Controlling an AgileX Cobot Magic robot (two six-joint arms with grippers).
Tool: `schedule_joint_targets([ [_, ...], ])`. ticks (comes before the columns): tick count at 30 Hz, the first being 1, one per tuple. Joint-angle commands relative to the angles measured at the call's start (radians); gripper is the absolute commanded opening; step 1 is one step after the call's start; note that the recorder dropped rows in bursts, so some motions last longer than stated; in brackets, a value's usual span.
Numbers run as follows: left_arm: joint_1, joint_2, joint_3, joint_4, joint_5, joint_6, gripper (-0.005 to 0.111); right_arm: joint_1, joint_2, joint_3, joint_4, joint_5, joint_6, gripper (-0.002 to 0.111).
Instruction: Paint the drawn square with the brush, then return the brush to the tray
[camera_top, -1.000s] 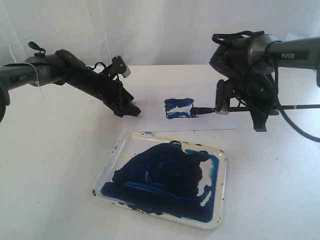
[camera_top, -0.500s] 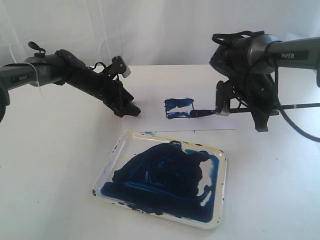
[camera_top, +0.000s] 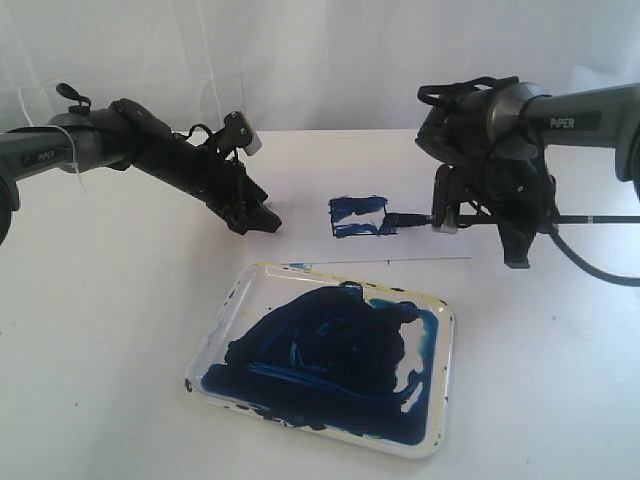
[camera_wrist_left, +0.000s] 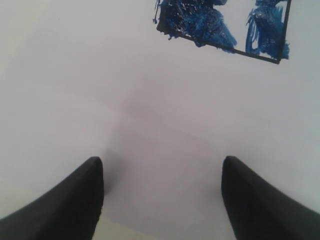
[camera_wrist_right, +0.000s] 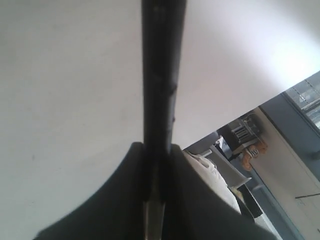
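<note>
The drawn square (camera_top: 358, 216) sits on the white paper, smeared dark blue along two sides with a white band through its middle; the left wrist view also shows the drawn square (camera_wrist_left: 225, 22). My right gripper (camera_top: 443, 214) is shut on the brush (camera_top: 410, 217), whose dark tip lies at the square's right edge and whose handle trails off to the right. Seen from the right wrist, the black brush (camera_wrist_right: 162, 75) runs out from between the closed fingers of the right gripper (camera_wrist_right: 159, 147). My left gripper (camera_top: 262, 218) rests open and empty at the paper's left end, its fingers spread wide (camera_wrist_left: 162, 167). The tray (camera_top: 245, 285) lies in front, full of blue paint.
The white paper sheet (camera_top: 300, 180) lies flat between the two arms on the white table. A cable (camera_top: 600, 265) hangs from the right arm. The tray stands a little in front of the paper's near edge.
The right arm has shifted slightly left, and the brush tip has moved from the square's lower right corner up along its right edge. The left arm is still.
</note>
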Motion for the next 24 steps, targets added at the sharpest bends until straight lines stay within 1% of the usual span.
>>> schedule_joint_targets([
  [1,-0.003,0.003,0.005,0.020,0.022,0.016,0.070,-0.005,-0.001,-0.021,-0.012,-0.028,0.029,0.000],
  [7,-0.003,0.003,0.005,0.020,0.022,0.016,0.070,-0.005,-0.001,-0.032,0.011,-0.079,0.020,0.000],
  [11,-0.003,0.003,0.005,0.020,0.022,0.021,0.070,-0.005,0.001,-0.032,0.044,-0.073,-0.092,0.000],
  [14,-0.003,0.003,0.005,0.020,0.022,0.023,0.070,-0.005,0.009,-0.032,0.023,-0.079,-0.056,0.000],
  [19,-0.003,0.003,0.005,0.020,0.022,0.023,0.070,-0.005,0.040,-0.032,-0.030,-0.060,-0.049,0.000],
  [24,-0.003,0.003,0.005,0.020,0.033,0.037,0.070,-0.005,0.046,-0.032,-0.104,-0.114,0.111,0.000],
])
